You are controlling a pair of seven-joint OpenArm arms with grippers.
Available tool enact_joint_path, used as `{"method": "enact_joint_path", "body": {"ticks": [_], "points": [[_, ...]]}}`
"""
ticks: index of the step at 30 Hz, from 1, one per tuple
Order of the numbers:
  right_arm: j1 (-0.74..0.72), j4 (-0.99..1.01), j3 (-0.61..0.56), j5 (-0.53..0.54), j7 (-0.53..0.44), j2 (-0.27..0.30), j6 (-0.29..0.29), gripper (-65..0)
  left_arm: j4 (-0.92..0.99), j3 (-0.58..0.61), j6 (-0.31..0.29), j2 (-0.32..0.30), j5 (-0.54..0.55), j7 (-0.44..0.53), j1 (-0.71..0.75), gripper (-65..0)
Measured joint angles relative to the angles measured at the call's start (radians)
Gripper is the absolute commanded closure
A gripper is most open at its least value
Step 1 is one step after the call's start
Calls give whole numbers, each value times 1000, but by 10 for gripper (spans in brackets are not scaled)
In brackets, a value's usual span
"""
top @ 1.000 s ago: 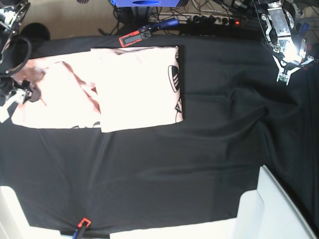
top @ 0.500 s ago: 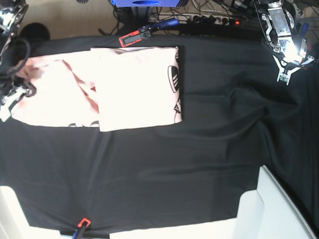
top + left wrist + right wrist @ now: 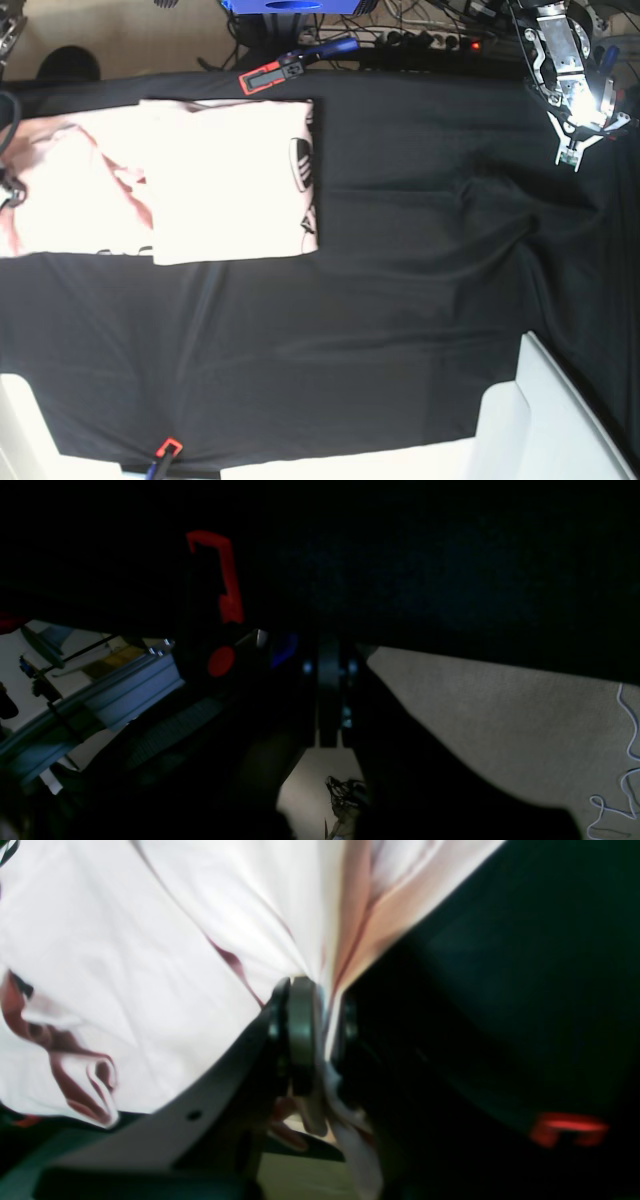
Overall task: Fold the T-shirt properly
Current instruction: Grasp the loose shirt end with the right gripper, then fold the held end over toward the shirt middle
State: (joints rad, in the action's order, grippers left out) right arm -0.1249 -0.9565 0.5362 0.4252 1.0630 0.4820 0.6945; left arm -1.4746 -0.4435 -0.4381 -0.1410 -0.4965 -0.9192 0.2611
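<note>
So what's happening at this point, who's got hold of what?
The right gripper is clamped on an edge of the pink T-shirt, which lies partly folded on the black table cloth near the base view's left edge. The left gripper hangs shut and empty over the far corner, away from the shirt.

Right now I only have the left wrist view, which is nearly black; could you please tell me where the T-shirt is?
Observer: The T-shirt lies partly folded at the far left of the base view, on the black cloth.
Operator: Thank you. Is the right gripper holding it?
Observer: Yes. The right wrist view shows the right gripper shut on a pinch of pink fabric at the T-shirt's edge.
Operator: And where does my left gripper sit relative to it?
Observer: The left gripper hangs over the cloth's opposite corner, well apart from the T-shirt.
</note>
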Motion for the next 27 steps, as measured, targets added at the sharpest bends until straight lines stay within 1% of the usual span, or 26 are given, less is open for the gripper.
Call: {"method": "enact_joint_path", "body": {"ticks": [2, 3, 5, 7, 9, 11, 13, 15, 19, 20, 21, 22, 23, 24, 27], "points": [[36, -127, -47, -5, -8, -23, -9, -1, 0, 0, 0, 0, -1, -1, 1, 0], [60, -195, -69, 5, -12, -43, -38, -1, 0, 0, 0, 0, 0, 0, 0, 0], [99, -306, -90, 13, -1, -92, -114, -1, 0, 1, 0, 1, 0, -1, 0, 0], [132, -394, -98, 13, 11, -128, -214, -1, 0, 1, 0, 0, -1, 0, 0, 0], [149, -459, -122, 8, 34, -130, -292, -1, 0, 1, 0, -1, -1, 0, 3, 0], [166, -520, -169, 0, 35, -125, -362, -1, 0, 1, 0, 0, 0, 0, 6, 0], [185, -581, -214, 2, 34, -140, -418, -1, 0, 1, 0, 2, 0, 0, 6, 0], [205, -628, -262, 18, 38, -153, -465, -1, 0, 1, 0, 1, -1, 0, 5, 0], [230, -712, -351, 8, 38, -150, -568, -1, 0, 1, 0, 0, 0, 0, 5, 0], [239, -733, -366, 4, 37, -154, -586, -1, 0, 1, 0, 1, 0, 0, 5, 0], [250, -752, -388, 9, 35, -161, -617, -1, 0, 1, 0, 2, 0, 0, 4, 0], [262, -766, -412, 9, 35, -169, -631, -1, 0, 1, 0, 2, 0, 0, 3, 0], [269, -777, -447, 14, 37, -172, -660, -1, 0, 1, 0, 1, -1, 0, 3, 0], [272, -787, -481, 16, 41, -172, -668, -1, 0, 1, 0, 1, -1, 0, 3, 0], [268, -811, -570, 15, 35, -167, -722, -1, 0, 1, 0, 0, 0, 0, 3, 0]]}}
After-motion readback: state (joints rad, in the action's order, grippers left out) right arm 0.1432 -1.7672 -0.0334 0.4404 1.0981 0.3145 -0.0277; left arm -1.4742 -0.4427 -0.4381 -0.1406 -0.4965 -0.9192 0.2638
